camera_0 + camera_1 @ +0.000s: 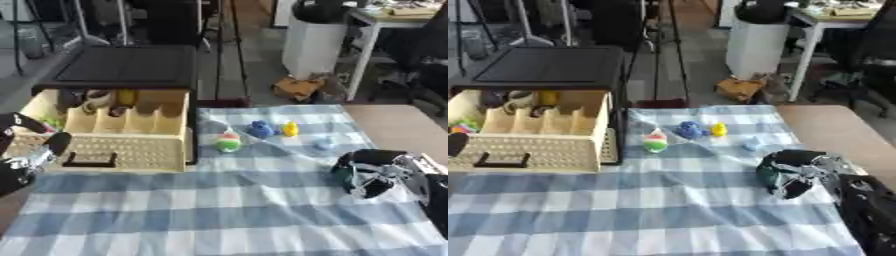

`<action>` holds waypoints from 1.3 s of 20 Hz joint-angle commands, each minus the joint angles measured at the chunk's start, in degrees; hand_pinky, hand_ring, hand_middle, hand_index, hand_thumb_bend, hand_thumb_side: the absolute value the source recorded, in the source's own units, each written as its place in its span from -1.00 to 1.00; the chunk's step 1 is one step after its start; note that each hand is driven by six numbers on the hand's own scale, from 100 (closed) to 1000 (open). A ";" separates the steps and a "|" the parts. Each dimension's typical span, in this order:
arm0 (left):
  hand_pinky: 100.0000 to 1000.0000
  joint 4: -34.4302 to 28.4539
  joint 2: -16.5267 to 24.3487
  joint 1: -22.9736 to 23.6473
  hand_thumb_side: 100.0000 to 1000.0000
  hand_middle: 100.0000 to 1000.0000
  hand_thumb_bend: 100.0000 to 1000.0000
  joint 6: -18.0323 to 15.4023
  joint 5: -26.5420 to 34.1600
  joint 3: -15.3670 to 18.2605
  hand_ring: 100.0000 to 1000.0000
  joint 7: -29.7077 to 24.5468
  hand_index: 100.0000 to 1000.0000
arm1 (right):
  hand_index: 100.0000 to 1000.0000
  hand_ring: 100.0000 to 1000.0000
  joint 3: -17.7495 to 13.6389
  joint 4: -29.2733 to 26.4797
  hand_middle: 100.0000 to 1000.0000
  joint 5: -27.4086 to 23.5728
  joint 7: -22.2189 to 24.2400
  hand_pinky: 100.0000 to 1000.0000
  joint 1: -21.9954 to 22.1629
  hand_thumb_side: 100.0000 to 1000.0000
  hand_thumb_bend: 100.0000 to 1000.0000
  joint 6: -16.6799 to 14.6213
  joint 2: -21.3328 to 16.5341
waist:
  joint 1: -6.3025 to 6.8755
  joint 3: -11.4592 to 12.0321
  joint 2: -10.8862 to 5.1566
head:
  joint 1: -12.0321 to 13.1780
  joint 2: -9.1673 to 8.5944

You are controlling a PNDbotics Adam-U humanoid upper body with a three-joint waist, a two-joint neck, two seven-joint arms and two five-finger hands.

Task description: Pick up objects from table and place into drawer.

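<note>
The cream drawer (122, 150) stands pulled out at the left of the worktop, on the blue-and-white checked cloth (227, 205), a few small things lying at its back; on the cloth just right of it sit a green, white and red toy (228, 141), a blue toy (260, 129), a yellow toy (290, 129) and a pale blue piece (324, 144), all near one another; the right hand (794, 172) rests at the right, fingers curled, holding nothing visible; the left hand (26, 160) shows at the left edge beside the drawer, and I cannot tell how its fingers stand.
</note>
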 commanded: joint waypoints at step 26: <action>-0.67 -1.06 1.51 -0.49 1.00 -0.99 -0.15 0.16 -0.09 0.95 -1.00 0.14 0.31 | 0.29 -0.29 0.04 -4.50 -0.12 -0.25 -5.26 -0.45 -5.38 -0.88 -1.00 -0.17 -1.05 | -0.13 -0.01 -0.99 | 0.31 -0.54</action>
